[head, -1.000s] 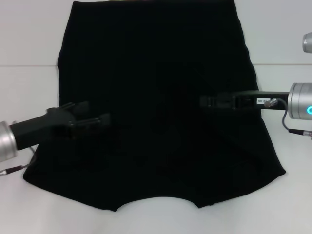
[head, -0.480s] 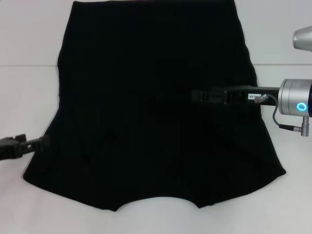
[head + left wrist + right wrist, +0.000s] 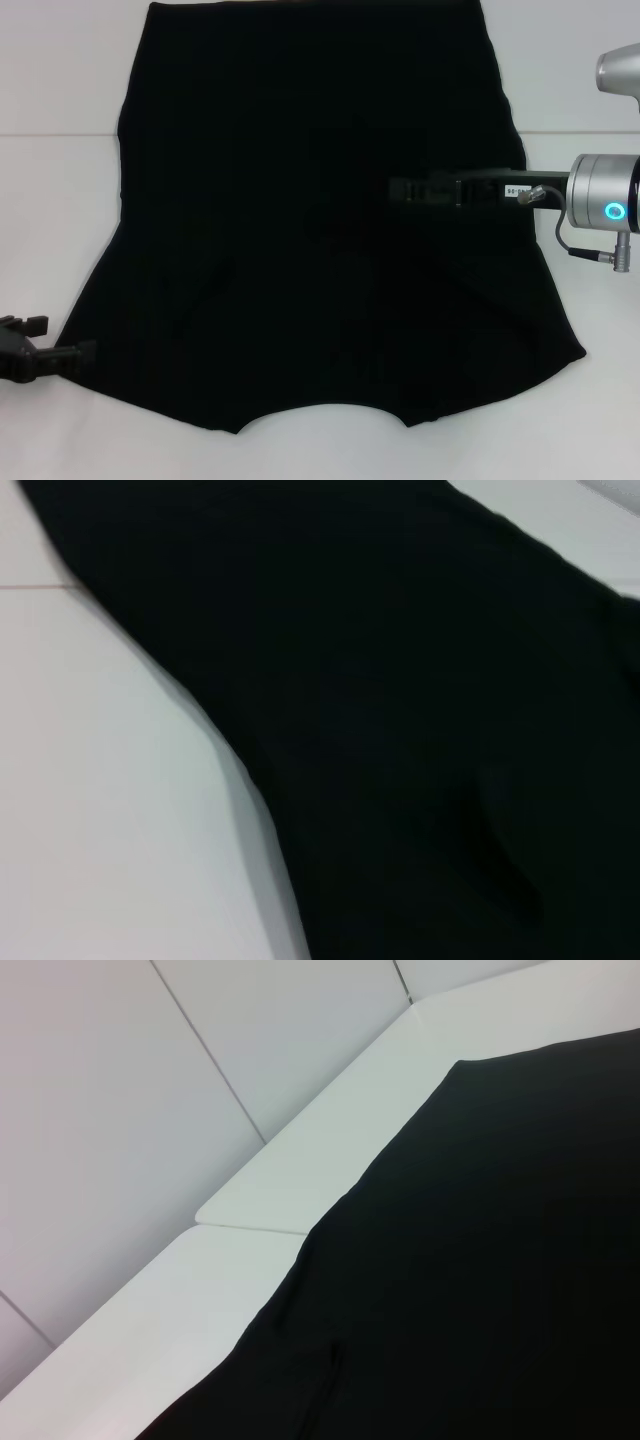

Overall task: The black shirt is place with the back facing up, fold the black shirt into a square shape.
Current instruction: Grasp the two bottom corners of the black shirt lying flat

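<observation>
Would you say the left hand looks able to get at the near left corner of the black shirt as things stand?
Probably yes: the left hand sits on the white table just beside that corner of the black shirt, with nothing between them.

We get bright, even light from overhead; the white table (image 3: 60, 200) is washed out near white with almost no shadows. The black shirt (image 3: 320, 220) reads as a near-flat black mass, folds barely visible in all 3 views. The left wrist view is soft and out of focus. A cyan ring light glows on the right arm's wrist (image 3: 612, 211).
</observation>
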Motion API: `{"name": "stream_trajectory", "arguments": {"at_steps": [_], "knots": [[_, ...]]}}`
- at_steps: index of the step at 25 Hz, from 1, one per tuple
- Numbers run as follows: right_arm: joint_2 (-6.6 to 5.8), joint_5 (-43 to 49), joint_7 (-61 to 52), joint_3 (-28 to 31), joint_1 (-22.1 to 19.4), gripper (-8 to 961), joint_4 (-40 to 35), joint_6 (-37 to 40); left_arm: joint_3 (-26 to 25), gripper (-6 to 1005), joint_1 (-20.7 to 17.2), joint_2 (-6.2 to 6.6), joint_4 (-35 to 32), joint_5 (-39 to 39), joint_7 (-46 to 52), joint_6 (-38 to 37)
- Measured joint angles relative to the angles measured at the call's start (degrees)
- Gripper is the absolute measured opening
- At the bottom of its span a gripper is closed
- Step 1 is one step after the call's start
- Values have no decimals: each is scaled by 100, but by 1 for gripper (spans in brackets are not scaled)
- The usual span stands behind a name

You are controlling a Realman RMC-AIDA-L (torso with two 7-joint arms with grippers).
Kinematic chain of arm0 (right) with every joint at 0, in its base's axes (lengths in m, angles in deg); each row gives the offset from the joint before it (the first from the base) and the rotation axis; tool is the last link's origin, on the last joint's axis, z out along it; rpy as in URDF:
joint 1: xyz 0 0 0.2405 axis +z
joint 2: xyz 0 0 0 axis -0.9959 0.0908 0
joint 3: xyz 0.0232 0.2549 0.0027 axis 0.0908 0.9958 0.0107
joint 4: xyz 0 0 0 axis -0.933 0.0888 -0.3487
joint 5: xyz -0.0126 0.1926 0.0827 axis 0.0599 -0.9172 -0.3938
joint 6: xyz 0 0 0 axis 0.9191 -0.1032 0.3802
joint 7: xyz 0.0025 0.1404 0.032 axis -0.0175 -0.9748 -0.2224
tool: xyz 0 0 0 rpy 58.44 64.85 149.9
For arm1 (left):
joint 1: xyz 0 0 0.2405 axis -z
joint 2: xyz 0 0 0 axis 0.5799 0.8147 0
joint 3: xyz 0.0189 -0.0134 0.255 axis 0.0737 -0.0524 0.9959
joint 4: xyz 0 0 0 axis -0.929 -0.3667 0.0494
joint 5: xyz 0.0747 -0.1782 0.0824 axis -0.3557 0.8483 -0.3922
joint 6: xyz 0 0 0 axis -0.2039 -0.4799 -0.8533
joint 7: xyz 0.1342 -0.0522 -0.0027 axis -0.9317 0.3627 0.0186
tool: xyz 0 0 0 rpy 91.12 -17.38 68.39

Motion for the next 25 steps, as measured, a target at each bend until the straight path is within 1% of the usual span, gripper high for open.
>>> {"name": "stream_trajectory", "arguments": {"at_steps": [10, 16, 21, 25], "knots": [[-25, -45, -7, 9, 16, 930, 0, -31, 2, 946, -11, 0, -6, -136, -401, 37], [-31, -53, -7, 9, 30, 930, 0, -40, 105, 942, 18, -9, 10, -344, -400, 31], [-30, -60, -7, 10, 38, 929, 0, -46, 149, 936, 51, -50, 14, -369, -383, -9], [-29, -61, -10, 9, 38, 929, 0, -48, 250, 933, 60, -58, 15, -371, -380, -72]]}}
